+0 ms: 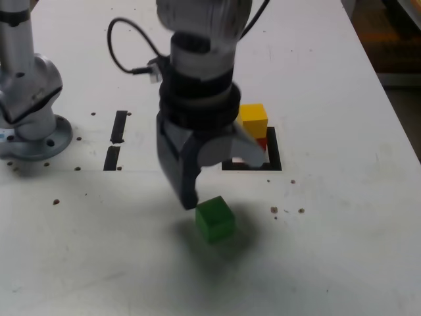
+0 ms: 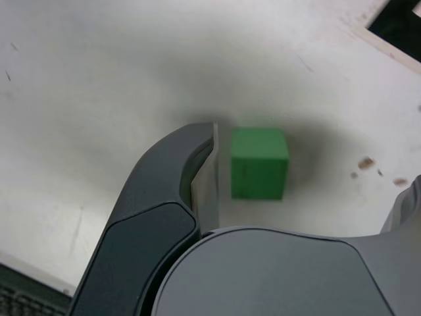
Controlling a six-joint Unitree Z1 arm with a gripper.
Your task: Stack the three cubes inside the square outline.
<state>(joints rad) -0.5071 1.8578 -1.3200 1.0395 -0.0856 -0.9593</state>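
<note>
The green cube point(image 1: 215, 219) point(image 2: 259, 163) lies on the white table, outside the square outline point(image 1: 274, 158). My gripper point(image 1: 220, 174) point(image 2: 302, 184) hangs low over it and is open. The dark finger point(image 1: 187, 191) point(image 2: 191, 171) is still above the cube, off to one side, without visibly touching it, and the other finger point(image 2: 408, 204) is well away on the cube's far side. Inside the outline, the yellow cube point(image 1: 253, 120) sits on the red cube point(image 1: 262, 143). The gripper hides most of the red cube and part of the outline.
Two short black strips point(image 1: 119, 126) point(image 1: 112, 158) lie at the exterior view's left, near the arm's base point(image 1: 29, 125). A black cable point(image 1: 125, 46) loops from the wrist. Small dark specks point(image 1: 287, 210) dot the table. The table's edge point(image 1: 395, 112) runs down the exterior view's right.
</note>
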